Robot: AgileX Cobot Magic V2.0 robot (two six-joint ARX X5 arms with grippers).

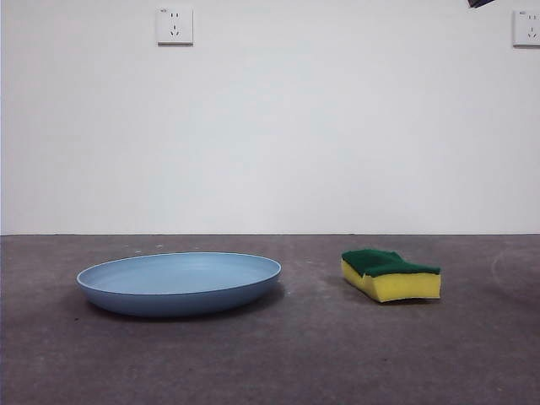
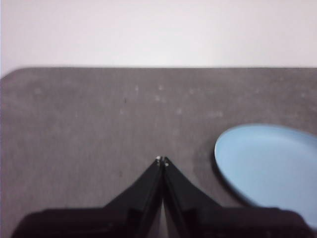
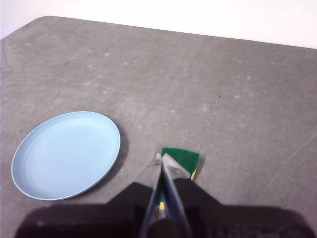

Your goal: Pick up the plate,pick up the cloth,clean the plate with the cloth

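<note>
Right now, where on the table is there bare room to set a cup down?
Bare mat lies between the plate and the sponge, in front of both, and behind them toward the wall. Nowhere is crowded; both pincers, left and right, are up off the table.

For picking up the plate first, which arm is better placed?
Probably left: its gripper, jaws shut, hangs beside the plate, nothing between. The right gripper hangs above the sponge instead.
</note>
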